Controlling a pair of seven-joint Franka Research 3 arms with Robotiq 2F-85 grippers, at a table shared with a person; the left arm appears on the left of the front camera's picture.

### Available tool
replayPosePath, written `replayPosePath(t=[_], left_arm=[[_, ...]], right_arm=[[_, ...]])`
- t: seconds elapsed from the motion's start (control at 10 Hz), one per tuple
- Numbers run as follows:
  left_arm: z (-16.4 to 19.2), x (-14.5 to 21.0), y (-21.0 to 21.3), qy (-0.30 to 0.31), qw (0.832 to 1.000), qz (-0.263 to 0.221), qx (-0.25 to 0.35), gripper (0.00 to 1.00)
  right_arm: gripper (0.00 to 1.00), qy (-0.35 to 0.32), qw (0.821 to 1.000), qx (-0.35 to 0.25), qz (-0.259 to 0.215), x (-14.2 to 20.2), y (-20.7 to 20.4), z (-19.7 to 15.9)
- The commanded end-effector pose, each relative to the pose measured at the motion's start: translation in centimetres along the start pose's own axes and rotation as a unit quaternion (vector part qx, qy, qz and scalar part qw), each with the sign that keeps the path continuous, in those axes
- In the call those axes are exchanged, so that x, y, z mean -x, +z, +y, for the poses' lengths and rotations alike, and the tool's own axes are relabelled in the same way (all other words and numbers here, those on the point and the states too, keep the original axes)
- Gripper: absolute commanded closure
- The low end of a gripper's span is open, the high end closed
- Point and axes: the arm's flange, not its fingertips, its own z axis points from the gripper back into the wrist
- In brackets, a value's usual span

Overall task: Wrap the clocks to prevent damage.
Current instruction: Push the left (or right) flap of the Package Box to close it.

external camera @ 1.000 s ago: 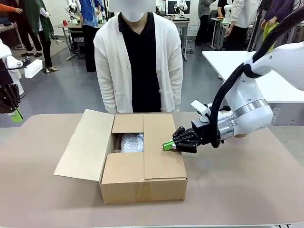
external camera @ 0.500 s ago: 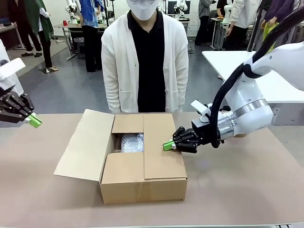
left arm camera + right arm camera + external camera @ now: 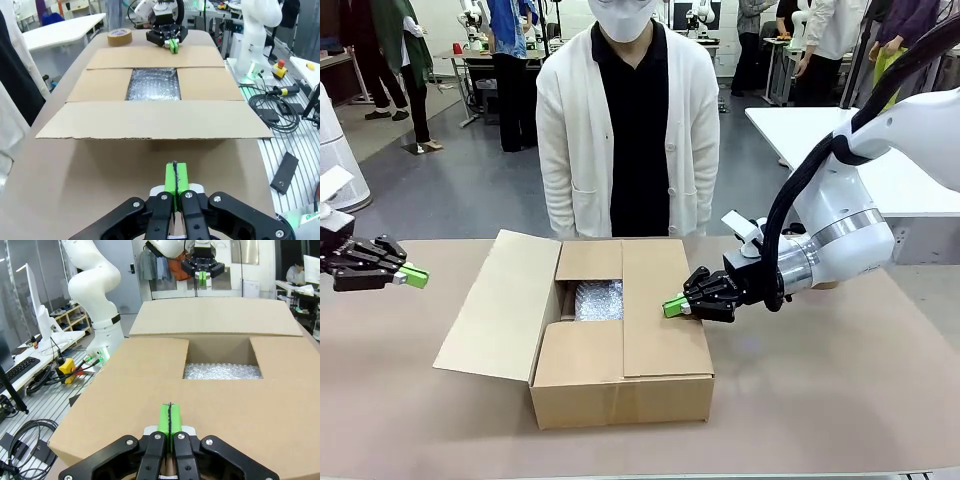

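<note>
1. First, the cardboard box [image 3: 620, 400] stands on the brown table [image 3: 840, 410] with its plain front wall toward the robot.
2. On top of the box, the near flap [image 3: 578, 352] and the wide right-hand flap [image 3: 660, 330] lie folded down flat.
3. The left flap [image 3: 500, 305] is splayed outward and slopes off the box's left side over the table.
4. A square opening between the flaps shows a bubble-wrapped bundle [image 3: 599, 299] lying inside the box. What the wrap covers cannot be told.
5. The right gripper [image 3: 672, 306] sits low over the box's right-hand flap, just right of the opening. Its green pads are pressed together with nothing between them. I cannot tell whether the tip touches the cardboard.
6. The left gripper [image 3: 417, 277] hangs above the table, well to the left of the box and past the splayed flap. Its pads are also pressed together and empty, and it is aimed toward the box.
7. The far flap [image 3: 588, 260] is folded down along the box's back edge.
8. In the left wrist view, a roll of brown tape [image 3: 119, 36] lies on the table beyond the box's right side, near the right gripper.
9. A person [image 3: 628, 130] in a white cardigan over a black top stands at the table's far edge, directly behind the box.
</note>
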Motion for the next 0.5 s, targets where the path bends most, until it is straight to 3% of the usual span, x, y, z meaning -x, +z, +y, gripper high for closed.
replayPosePath(t=[0.0,0.1,0.2,0.4], left_arm=[[-0.5,-1.6,0.0,-0.025,0.999,0.028,-0.008,1.00],[0.0,-2.9,0.2,-0.026,0.995,0.093,0.019,1.00],[0.1,-0.5,-0.3,-0.006,1.000,0.010,0.001,1.00],[0.1,-0.5,-0.3,-0.006,1.000,0.010,0.001,1.00]], right_arm=[[0.99,-0.004,1.000,0.004,0.006,0.5,-0.1,0.0],[0.99,-0.004,1.000,0.004,0.006,0.5,-0.1,0.0],[0.99,-0.004,1.000,0.004,0.006,0.5,-0.1,0.0],[0.99,-0.004,1.000,0.004,0.006,0.5,-0.1,0.0]])
